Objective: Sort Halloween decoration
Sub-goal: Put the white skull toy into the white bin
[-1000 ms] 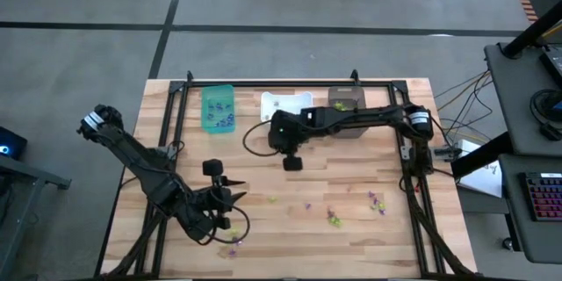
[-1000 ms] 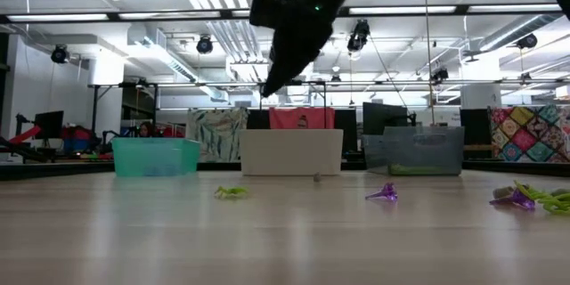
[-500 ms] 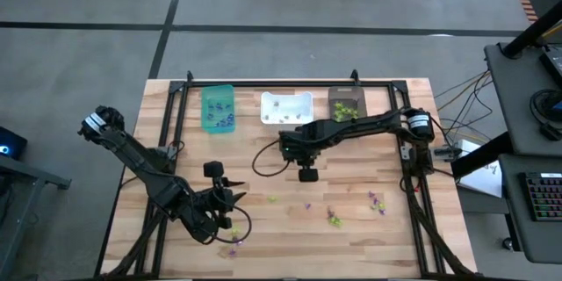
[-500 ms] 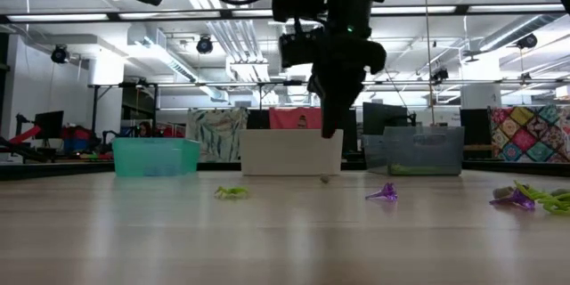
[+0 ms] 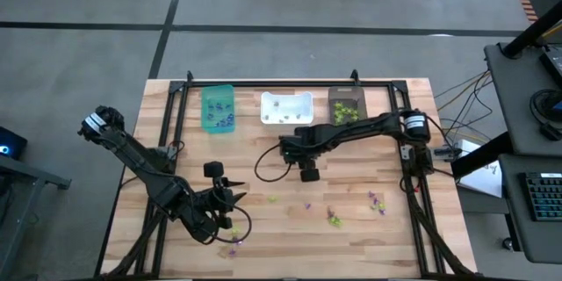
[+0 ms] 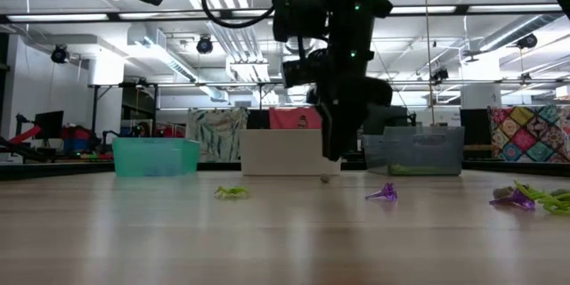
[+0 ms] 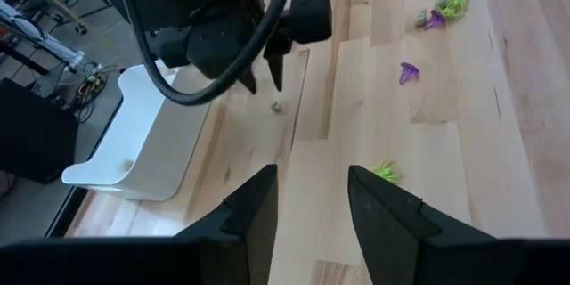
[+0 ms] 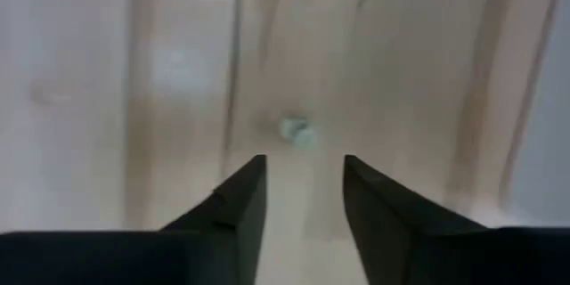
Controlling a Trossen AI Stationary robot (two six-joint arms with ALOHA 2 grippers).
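On the worktop (image 5: 263, 167), just in front of the white bin (image 5: 287, 107), lies a pale trinket (image 8: 295, 131), and we hang our right gripper (image 8: 301, 198) right over it, fingers apart, likely lining up a pick. Purple and green trinkets (image 5: 334, 218) lie scattered nearer us. Our left gripper (image 7: 312, 205) waits near the front left, fingers parted and empty. Bin contents are hard to make out.

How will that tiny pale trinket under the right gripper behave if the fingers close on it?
Probably very light: the pale trinket is far smaller than the open right gripper. It looks rounded, so it may roll on the smooth table. It likely slips out unless centred.
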